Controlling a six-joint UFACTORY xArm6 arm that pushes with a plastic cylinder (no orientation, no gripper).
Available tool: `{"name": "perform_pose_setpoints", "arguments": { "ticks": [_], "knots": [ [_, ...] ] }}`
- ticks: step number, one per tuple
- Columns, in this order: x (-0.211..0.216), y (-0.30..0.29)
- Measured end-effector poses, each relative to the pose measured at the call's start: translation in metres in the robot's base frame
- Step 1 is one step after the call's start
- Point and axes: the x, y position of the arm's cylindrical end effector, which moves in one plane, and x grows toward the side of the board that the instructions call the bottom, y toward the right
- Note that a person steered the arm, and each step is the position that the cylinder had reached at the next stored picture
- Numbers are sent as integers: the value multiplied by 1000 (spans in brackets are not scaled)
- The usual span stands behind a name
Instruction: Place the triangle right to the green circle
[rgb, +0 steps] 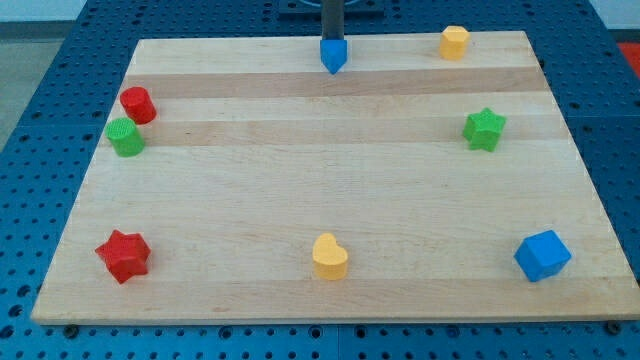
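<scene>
My tip sits just behind blue triangle at board's top edge, holding nothing; green circle far left, w/ red circle beside it.

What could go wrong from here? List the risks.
My tip sits at the top edge right behind the blue triangle block, so a sideways push may let it slip off. The red cylinder block touches the green circle block and could get knocked.

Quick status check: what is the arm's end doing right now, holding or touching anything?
My tip: a bare rod with no claw, holding nothing, standing at the top edge of the small blue triangle block, at the view's top; contact cannot be told.
</scene>
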Motion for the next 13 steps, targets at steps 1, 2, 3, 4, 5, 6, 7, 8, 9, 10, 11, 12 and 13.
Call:
{"name": "perform_pose_setpoints", "arguments": {
  "ticks": [1, 2, 3, 4, 5, 6, 7, 8, 9, 10, 11, 12, 13],
  "knots": [
    [23, 0],
    [42, 6],
    [54, 15],
    [68, 15],
    [92, 20],
    [114, 41],
    [121, 58],
    [121, 54],
    [121, 14],
    [124, -41],
    [137, -79],
    [151, -90],
    [165, -49]
  ]
}}
